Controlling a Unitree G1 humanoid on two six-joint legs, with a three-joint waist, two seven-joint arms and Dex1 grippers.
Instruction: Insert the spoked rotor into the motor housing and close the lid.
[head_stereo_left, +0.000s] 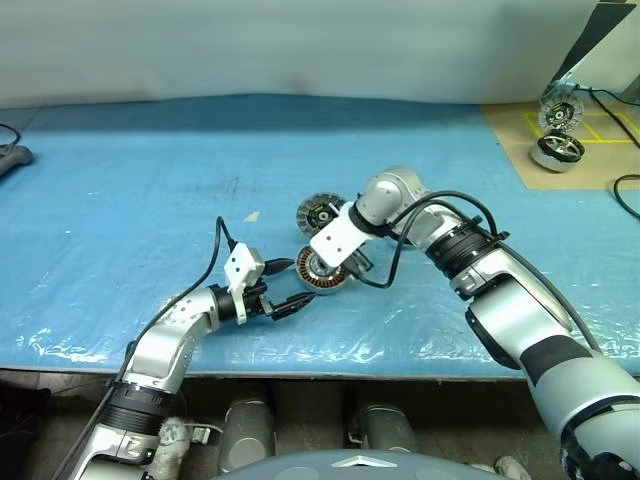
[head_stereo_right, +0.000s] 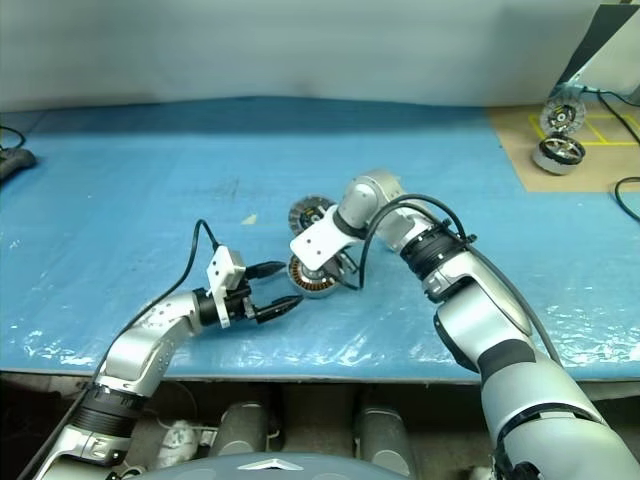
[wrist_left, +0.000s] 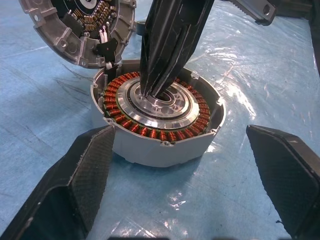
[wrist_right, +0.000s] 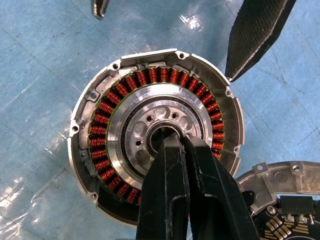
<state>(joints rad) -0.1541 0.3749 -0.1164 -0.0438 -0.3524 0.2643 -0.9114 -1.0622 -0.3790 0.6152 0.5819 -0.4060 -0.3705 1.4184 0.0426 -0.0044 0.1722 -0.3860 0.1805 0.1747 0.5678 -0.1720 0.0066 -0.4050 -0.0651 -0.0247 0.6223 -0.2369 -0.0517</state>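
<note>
Black textured fingers of the left gripper (wrist_left: 185, 165) spread wide before the round silver motor housing (wrist_left: 160, 120); the right gripper (wrist_right: 182, 142), pinched closed, points into its copper-ringed hub beside the open lid (wrist_left: 80, 25).

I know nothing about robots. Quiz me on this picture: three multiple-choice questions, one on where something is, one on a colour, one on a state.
1. Where do the right end effector tips point?
A. Into the centre of the motor housing
B. At the table's far edge
C. Onto the lid

2. What colour is the winding ring inside the housing?
A. Green
B. Copper-orange
C. White

3. How does the lid stand?
A. Shut over the housing
C. Swung open beside it
B. Lying far off, unattached

Answers:
1 A: its shut black fingers reach down into the silver hub.
2 B: the coils show orange all round.
3 C: the lid's inner face is exposed next to the hinge.
</note>
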